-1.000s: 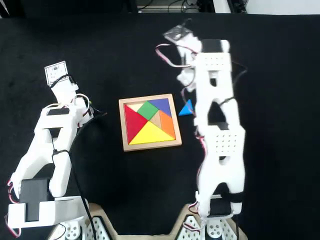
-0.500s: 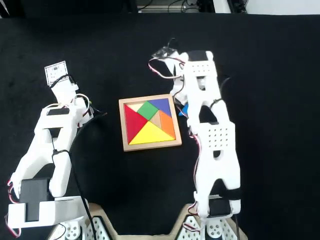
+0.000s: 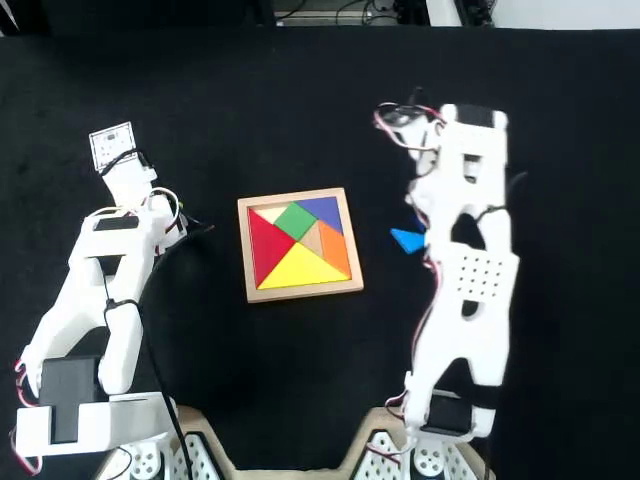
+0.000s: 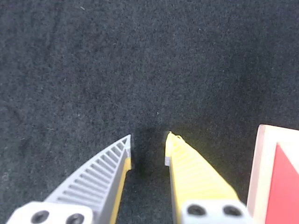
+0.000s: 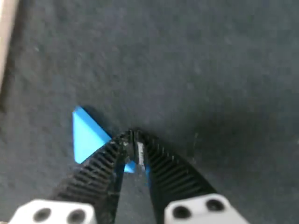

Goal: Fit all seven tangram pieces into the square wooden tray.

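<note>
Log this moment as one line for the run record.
right gripper: shut, empty, by blue triangle, right of tray | left gripper: open, empty, beside tray | status: blue triangle not yet in tray

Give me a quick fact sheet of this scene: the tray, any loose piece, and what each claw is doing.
Tray: square wooden tray mid-table, mostly filled with coloured pieces
Loose piece: blue triangle outside the tray, on its right
Right gripper: shut, empty, by the blue triangle
Left gripper: open, empty, over the black table beside the tray's edge
Job status: unfinished, one piece not yet in
</note>
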Robot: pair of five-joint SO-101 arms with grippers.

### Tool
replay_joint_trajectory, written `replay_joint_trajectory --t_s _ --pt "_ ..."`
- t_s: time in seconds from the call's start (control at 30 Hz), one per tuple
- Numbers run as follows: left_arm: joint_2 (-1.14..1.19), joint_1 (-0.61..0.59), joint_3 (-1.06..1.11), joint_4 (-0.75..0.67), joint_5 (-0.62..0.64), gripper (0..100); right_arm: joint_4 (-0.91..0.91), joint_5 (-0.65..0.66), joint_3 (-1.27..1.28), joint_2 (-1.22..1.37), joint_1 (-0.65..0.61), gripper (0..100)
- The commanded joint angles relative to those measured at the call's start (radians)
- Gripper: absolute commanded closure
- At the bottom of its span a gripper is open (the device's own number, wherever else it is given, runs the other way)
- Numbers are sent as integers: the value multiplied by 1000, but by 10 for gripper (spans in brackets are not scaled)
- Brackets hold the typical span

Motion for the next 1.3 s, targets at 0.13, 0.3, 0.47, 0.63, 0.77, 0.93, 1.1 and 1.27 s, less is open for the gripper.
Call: replay_joint_trajectory --t_s 0.13,0.3,0.47,0.63,0.77,0.93,1.1,1.27 --pt "-5 12 -8 -18 -11 870 38 107 130 -219 86 988" --pt "-5 12 -8 -18 -11 870 25 120 449 -559 37 988" --pt "-5 12 -8 -18 -11 870 -150 114 812 -935 -23 988" --pt "-5 12 -7 -18 -11 870 -436 147 1153 -1087 -37 956" --pt "-5 12 -7 -18 -11 870 -503 180 1199 -1036 -43 798" --pt "-5 12 -7 -18 -11 870 -500 313 1150 -901 -71 745" --pt "-5 12 -8 -18 -11 870 -474 350 1055 -739 -101 744" --pt "-5 12 -8 -18 -11 870 -411 350 901 -624 -110 744"
